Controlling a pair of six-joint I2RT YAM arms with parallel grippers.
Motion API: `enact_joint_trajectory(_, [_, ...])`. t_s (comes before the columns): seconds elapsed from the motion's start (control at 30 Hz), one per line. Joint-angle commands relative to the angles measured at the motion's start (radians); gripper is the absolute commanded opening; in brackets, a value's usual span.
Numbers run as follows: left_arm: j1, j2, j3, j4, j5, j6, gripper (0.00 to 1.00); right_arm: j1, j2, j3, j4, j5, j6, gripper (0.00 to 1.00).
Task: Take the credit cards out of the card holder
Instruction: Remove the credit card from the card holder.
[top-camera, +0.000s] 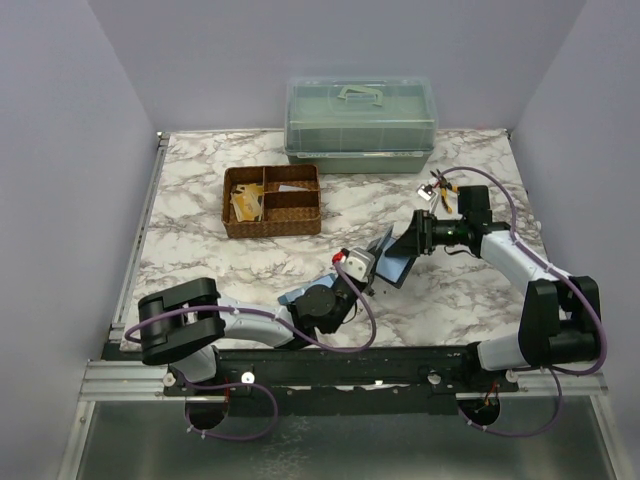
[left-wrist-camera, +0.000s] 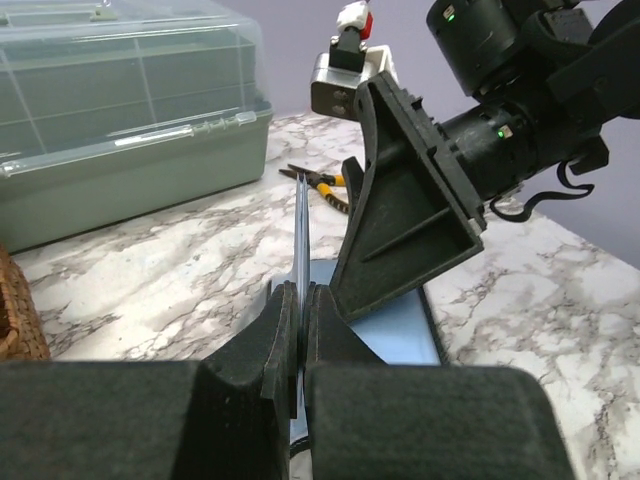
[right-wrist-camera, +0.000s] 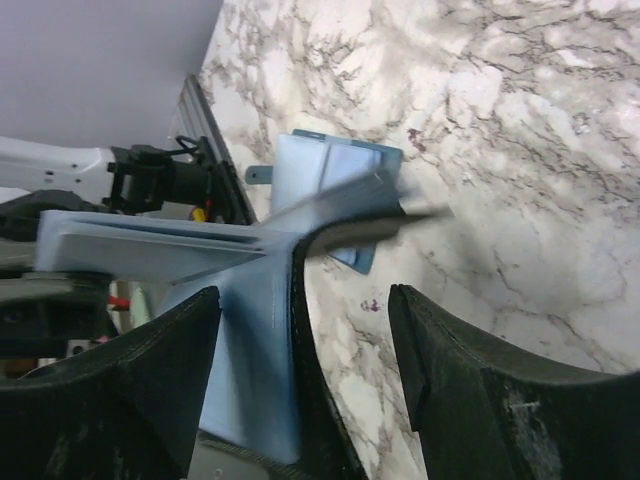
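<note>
The card holder (top-camera: 388, 256) is open at mid-desk, one flap clamped edge-on in the left pincer (left-wrist-camera: 300, 300). The right pincer (right-wrist-camera: 300, 305), jaws apart, straddles its other side. Flat card-like pieces lie in the wicker basket (top-camera: 270, 231). Whether any cards remain in the holder is hidden.

Two robot arms, the left arm (top-camera: 250, 322) at seven o'clock, the right arm (top-camera: 520, 256) at five o'clock: pale grey-white shells, chunky black joints, looping purple cables (top-camera: 371, 318). The left gripper (left-wrist-camera: 299, 292) and right gripper (right-wrist-camera: 300, 300) are matte black wedges. Green lights (left-wrist-camera: 500, 131) dot the right wrist.
</note>
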Motion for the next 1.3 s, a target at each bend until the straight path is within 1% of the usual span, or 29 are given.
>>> enact_joint_trajectory(0.0, [-0.009,0.006,0.029,0.059,-0.03,0.025,0.0,0.007,0.014,-0.013,0.084,-0.097,0.119,0.72])
enact_joint_trajectory(0.03, [-0.009,0.004,0.027,0.061,-0.032,0.019,0.0,0.007,0.015,-0.019,0.112,-0.122,0.147,0.71])
enact_joint_trajectory(0.07, [-0.009,0.002,0.025,0.064,-0.036,0.011,0.0,0.007,0.019,-0.024,0.138,-0.152,0.175,0.68])
enact_joint_trajectory(0.17, [-0.009,-0.01,0.006,0.092,-0.047,-0.006,0.0,0.005,0.022,-0.037,0.208,-0.215,0.256,0.55])
enact_joint_trajectory(0.33, [-0.007,-0.033,-0.044,0.176,-0.059,-0.047,0.0,0.001,0.023,-0.049,0.254,-0.251,0.297,0.2])
enact_joint_trajectory(0.37, [-0.003,-0.037,-0.061,0.203,-0.062,-0.084,0.0,-0.002,0.022,-0.051,0.261,-0.26,0.299,0.13])
enact_joint_trajectory(0.4, [0.004,-0.04,-0.085,0.237,-0.062,-0.121,0.0,-0.004,0.017,-0.051,0.265,-0.265,0.297,0.08])
enact_joint_trajectory(0.47, [0.027,-0.05,-0.138,0.296,-0.04,-0.22,0.0,-0.007,0.002,-0.056,0.274,-0.27,0.286,0.02])
enact_joint_trajectory(0.5, [0.043,-0.054,-0.166,0.321,-0.019,-0.281,0.01,-0.008,-0.009,-0.063,0.276,-0.273,0.285,0.0])
enact_joint_trajectory(0.57, [0.072,-0.058,-0.214,0.359,0.036,-0.398,0.14,-0.008,-0.034,-0.072,0.309,-0.279,0.273,0.0])
enact_joint_trajectory(0.63, [0.099,-0.057,-0.248,0.39,0.103,-0.495,0.23,-0.008,-0.054,-0.081,0.316,-0.283,0.259,0.0])
enact_joint_trajectory(0.67, [0.112,-0.054,-0.261,0.407,0.136,-0.535,0.28,-0.008,-0.063,-0.082,0.308,-0.279,0.244,0.0])
enact_joint_trajectory(0.73, [0.138,-0.051,-0.278,0.412,0.194,-0.617,0.43,-0.008,-0.075,-0.08,0.29,-0.256,0.213,0.0])
enact_joint_trajectory(0.83, [0.178,-0.05,-0.294,0.408,0.28,-0.719,0.58,-0.008,-0.075,-0.065,0.217,-0.232,0.155,0.0])
enact_joint_trajectory(0.93, [0.233,-0.044,-0.306,0.412,0.381,-0.831,0.66,-0.008,-0.068,-0.067,0.216,-0.254,0.143,0.0])
enact_joint_trajectory(1.0, [0.282,-0.033,-0.316,0.431,0.441,-0.909,0.68,-0.008,-0.07,-0.069,0.218,-0.281,0.125,0.0])
enact_joint_trajectory(1.07, [0.326,-0.021,-0.334,0.475,0.487,-0.981,0.69,-0.008,-0.073,-0.066,0.195,-0.324,0.073,0.0])
enact_joint_trajectory(1.17, [0.4,-0.038,-0.359,0.463,0.547,-1.09,0.72,-0.008,-0.089,-0.035,0.074,-0.357,-0.084,0.0])
enact_joint_trajectory(1.2, [0.43,-0.053,-0.365,0.437,0.581,-1.147,0.73,-0.008,-0.096,-0.013,0.014,-0.364,-0.159,0.0])
enact_joint_trajectory(1.27, [0.487,-0.09,-0.358,0.364,0.697,-1.246,0.77,-0.007,-0.099,0.025,-0.135,-0.37,-0.363,0.0])
